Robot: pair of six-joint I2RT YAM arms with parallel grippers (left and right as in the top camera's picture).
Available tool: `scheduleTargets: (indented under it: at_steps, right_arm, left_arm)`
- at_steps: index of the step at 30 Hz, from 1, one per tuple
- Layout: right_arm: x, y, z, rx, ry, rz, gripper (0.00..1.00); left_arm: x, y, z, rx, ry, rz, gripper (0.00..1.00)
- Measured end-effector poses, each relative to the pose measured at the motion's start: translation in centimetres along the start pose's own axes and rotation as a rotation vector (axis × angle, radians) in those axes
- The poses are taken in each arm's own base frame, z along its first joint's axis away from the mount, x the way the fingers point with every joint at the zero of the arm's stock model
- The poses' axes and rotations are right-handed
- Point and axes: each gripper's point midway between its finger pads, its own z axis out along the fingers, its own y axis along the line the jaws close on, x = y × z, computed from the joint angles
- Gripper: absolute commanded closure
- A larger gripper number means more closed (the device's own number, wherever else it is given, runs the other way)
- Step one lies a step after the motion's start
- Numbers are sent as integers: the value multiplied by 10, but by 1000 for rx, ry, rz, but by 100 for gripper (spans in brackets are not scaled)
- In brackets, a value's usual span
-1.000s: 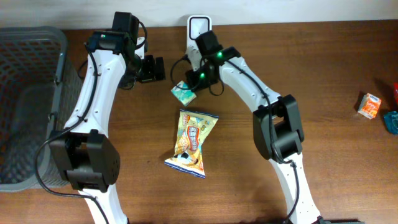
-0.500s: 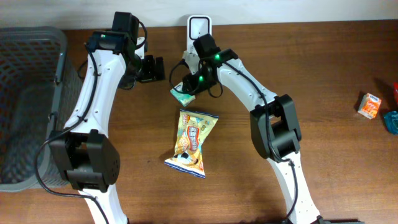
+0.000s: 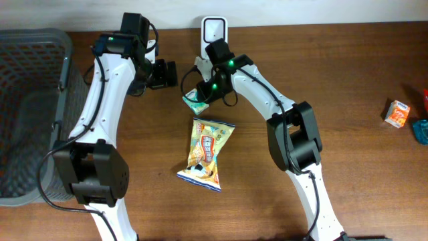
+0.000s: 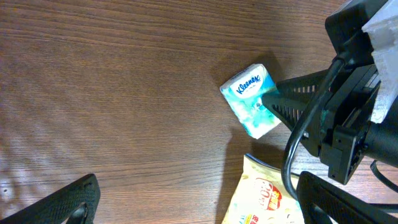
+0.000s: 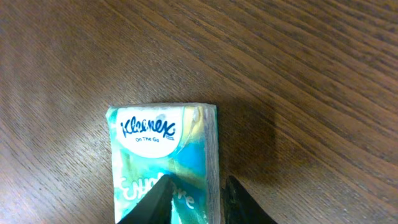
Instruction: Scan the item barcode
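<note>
The surface (image 3: 348, 73) is dark brown wood with a fine grain. It runs to a pale strip of wall (image 3: 301, 10) along its far edge, and that strip is all of the room that shows.

The right hand (image 5: 199, 200) points down at a tissue pack (image 5: 163, 155) lying flat on the wood. Its fingers stand only a little way apart. One finger is over the pack's printed face and the other is just off its long edge, so that edge sits between them. Whether they actually pinch the pack I cannot tell.

A white scanner (image 3: 214, 30) stands upright just beyond this hand, against the far edge. A yellow snack bag (image 3: 206, 152) lies flat nearer the arm bases, close to the pack but not touching it.

The left hand (image 4: 199, 202) is spread fully wide and holds nothing. It hovers beside the right hand, with the tissue pack near it. Out past the left arm, a grey mesh basket (image 3: 40, 40) sits on the surface. Well off to the right hand's outer side are a small orange box (image 3: 397, 113) and a teal item (image 3: 421, 130), which is cut off by the picture's edge.
</note>
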Motion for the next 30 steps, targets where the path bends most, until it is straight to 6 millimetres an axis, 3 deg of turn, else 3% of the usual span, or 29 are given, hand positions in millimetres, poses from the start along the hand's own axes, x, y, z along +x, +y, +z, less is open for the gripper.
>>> scheduleTargets:
  at_steps: [5,7,8,9,15,17,18,20,24,26,27,29,30]
  right_arm:
    - [1,0,2,-1,1,-2,77]
    - [1,0,3,-1,0,-2,69]
    - [2,0,3,-1,1,1,77]
    - [2,0,3,-1,1,1,96]
    - [0,-2,-1,-38,-9,94,96]
    - [-6,-8,-12,-110,-31,151,96]
    - [-10,-10,-19,-154,-45,174,96]
    - [-29,-33,-63,-348,-139,259,96]
    - [-28,-72,-122,-580,-230,370,96]
    - [-28,-77,-154,-737,-280,383,96]
    - [-28,-76,-163,-787,-293,381,96]
    - [-25,-81,-174,-832,-300,407,80]
    - [-18,-87,-167,-777,-264,464,78]
  left_arm:
    - [0,0,0,0,0,0,1]
    - [0,0,0,0,0,0,1]
    - [0,0,0,0,0,0,1]
    - [0,0,0,0,0,0,1]
    - [0,0,0,0,0,0,1]
    - [0,0,0,0,0,0,1]
    - [0,0,0,0,0,0,1]
    - [0,0,0,0,0,0,1]
    - [0,0,0,0,0,0,1]
    - [0,0,0,0,0,0,1]
    - [0,0,0,0,0,0,1]
    - [0,0,0,0,0,0,1]
    - [0,0,0,0,0,0,1]
